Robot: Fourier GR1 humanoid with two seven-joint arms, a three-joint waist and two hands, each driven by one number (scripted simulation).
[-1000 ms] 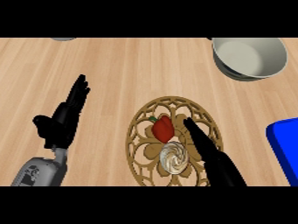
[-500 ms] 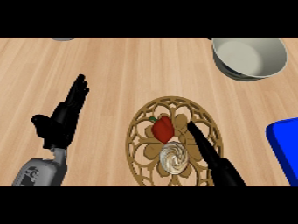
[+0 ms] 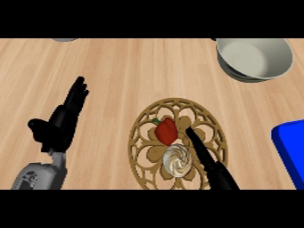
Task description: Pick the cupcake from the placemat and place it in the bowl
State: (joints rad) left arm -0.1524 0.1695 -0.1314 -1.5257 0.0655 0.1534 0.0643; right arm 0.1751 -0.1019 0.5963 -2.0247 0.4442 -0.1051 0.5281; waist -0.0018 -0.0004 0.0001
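Beside cupcake [image 3: 178, 160]: right robot hand [image 3: 207, 159] | bowl [image 3: 254, 59]: far corner

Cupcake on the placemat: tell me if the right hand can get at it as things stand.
Probably yes. The right hand lies right beside the cupcake on the placemat, fingers straight, nothing between them. The red pepper sits just beyond the cupcake, off the approach.

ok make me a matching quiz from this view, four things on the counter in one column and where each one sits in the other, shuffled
Things:
1. cupcake
2. bowl
3. red pepper
4. blue object

Places:
A. cut off at the view's right edge
B. upper right of the counter
C. middle of the placemat
D. near part of the placemat, beside the right hand

Pairs: 1-D, 2-B, 3-C, 4-A
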